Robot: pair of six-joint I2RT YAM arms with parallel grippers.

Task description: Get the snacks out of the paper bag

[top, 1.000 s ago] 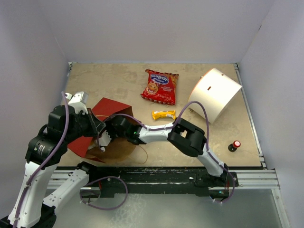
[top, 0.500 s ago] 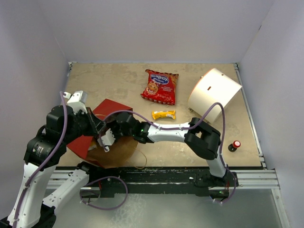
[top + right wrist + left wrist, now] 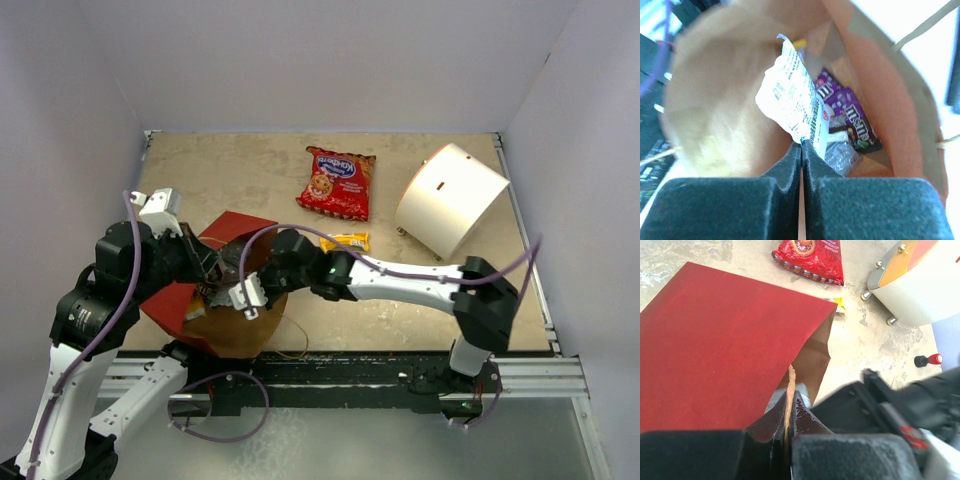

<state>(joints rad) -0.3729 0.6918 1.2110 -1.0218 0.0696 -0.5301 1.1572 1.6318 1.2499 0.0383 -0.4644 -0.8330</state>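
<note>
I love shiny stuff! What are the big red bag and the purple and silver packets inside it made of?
The large red carrier bag looks like matte paper: dull surface, brown inside. The small dark purple candy packet looks like glossy plastic film, by its sheen. The small silver pack beside it looks like crinkly foil or metallised plastic; hard to tell which.

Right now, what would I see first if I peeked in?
The big red paper bag at the near left, with the right end effector inside it, pinching a white packet. Next, the red cookie bag at the far middle and a white cylinder far right.
</note>
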